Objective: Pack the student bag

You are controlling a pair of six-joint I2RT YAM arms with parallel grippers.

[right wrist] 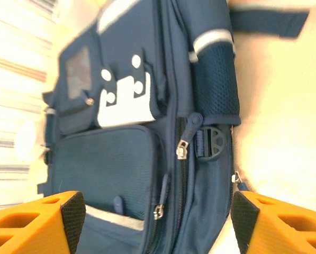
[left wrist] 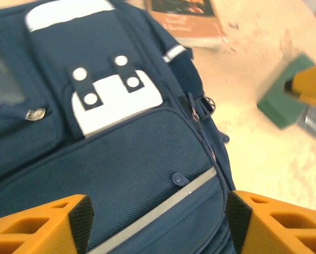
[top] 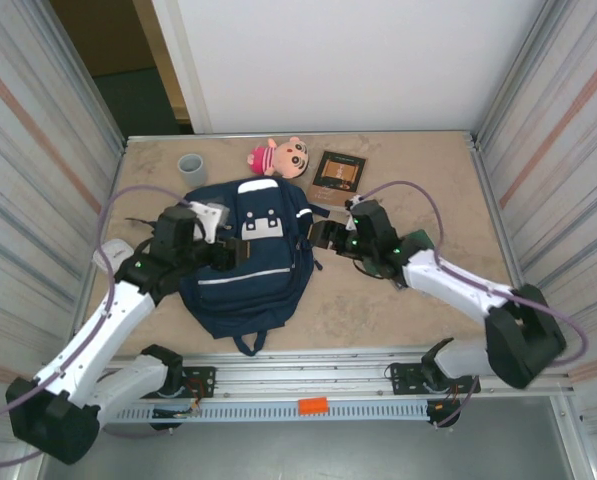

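The student bag is a navy backpack lying flat in the middle of the table, front side up, with its white buckle patch showing. My left gripper hovers open over the front pocket, nothing between its fingers. My right gripper stands open just off the bag's right side, facing it. Its view looks along the bag's side, where two zipper pulls hang on the zipper tracks. The left wrist view shows the left gripper spread across the pocket's grey stripe.
At the back of the table lie a grey cup, a pink-hatted doll and a brown book, whose corner lies just beyond the bag. Striped curtains close in the left and right sides.
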